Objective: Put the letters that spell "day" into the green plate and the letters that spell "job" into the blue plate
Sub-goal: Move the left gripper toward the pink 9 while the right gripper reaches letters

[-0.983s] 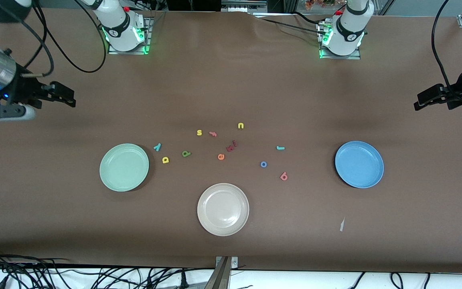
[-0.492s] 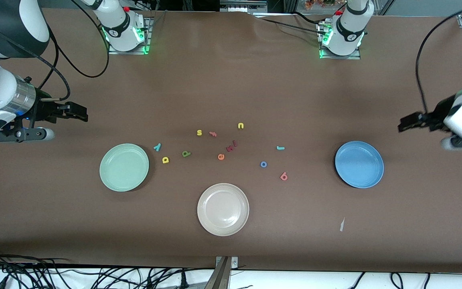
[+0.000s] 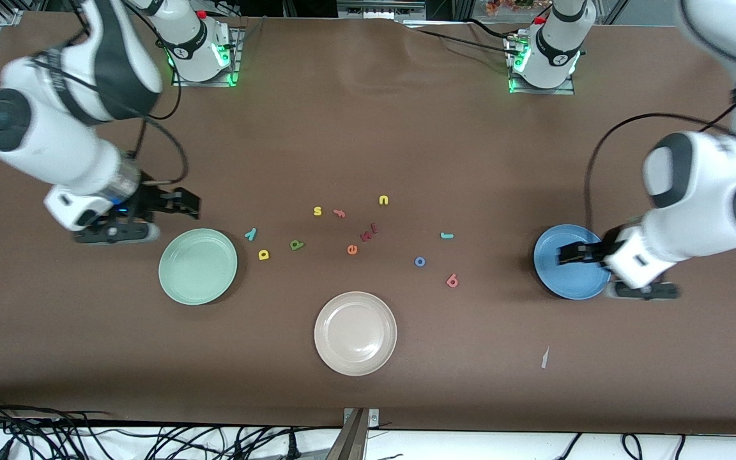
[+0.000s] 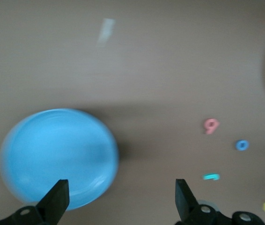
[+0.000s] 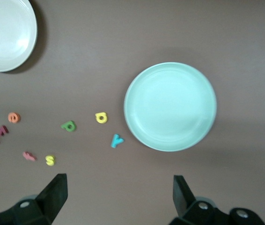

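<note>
I held my right gripper [image 3: 179, 201] wide beside the green plate [image 3: 197, 266] and my left gripper [image 3: 572, 253] wide over the blue plate [image 3: 563, 281], each empty and placed to reach its own letters, none yet plated.

Light comes from above & is bright, even. Green plate [image 3: 197, 266], blue plate [image 3: 571, 260] & cream-white plate [image 3: 355, 333] each drop a soft dark shadow on the brown table [image 3: 368, 147]. Cream-white plate has small shiny glare spots. Both arms look smeared w/ motion blur in front view. Left wrist view is blurry all over; right wrist view is sharp. Table gets dimmer near front edge.
</note>
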{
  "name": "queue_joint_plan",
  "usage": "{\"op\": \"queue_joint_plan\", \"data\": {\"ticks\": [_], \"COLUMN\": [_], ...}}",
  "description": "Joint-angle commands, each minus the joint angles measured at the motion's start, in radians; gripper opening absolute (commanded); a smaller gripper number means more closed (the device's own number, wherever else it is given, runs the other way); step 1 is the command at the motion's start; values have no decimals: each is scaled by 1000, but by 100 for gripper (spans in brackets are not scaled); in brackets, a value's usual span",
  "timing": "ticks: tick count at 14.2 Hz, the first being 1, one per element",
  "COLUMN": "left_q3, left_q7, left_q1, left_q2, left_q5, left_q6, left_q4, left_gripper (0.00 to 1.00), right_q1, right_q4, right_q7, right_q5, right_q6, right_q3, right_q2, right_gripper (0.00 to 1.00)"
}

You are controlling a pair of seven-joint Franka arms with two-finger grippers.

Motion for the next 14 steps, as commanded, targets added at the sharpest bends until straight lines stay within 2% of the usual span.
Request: {"op": "queue_joint_plan", "data": {"ticks": [1, 3, 5, 7, 9, 10, 14], "left_q3": [8, 11, 13, 16, 15, 15, 18], "left_q7": [-41, -93, -114, -114, -126, -143, -154], "left_q1": [-98, -168, -213, -241, -258, -262, -308], "left_q2": [63, 113, 170, 216, 253, 280, 393], "left_q5": [-24, -15, -12, 43, 166, 190, 195], "left_q6": [63, 147, 250, 289, 290, 290, 289], "left_q4": [22, 20, 22, 22, 66, 90, 193], "left_gripper": [100, 100, 100, 100, 100, 100, 100], "right_q1": [5, 56, 97, 127, 127, 124, 92], "right_q4": [-73, -103, -101, -113, -171, -201, -336], "right_q7": [190, 316, 483, 577, 579, 577, 547], "right_q5": [-41, -58, -119, -157, -159, -161, -164], "right_q6": [120, 220, 306, 396, 465, 496, 621], "right_q3": [52, 55, 55, 55, 54, 51, 46], "right_q2": [29, 80, 169, 230, 236, 236, 210], "right_gripper": [100, 100, 100, 100, 100, 100, 100]}}
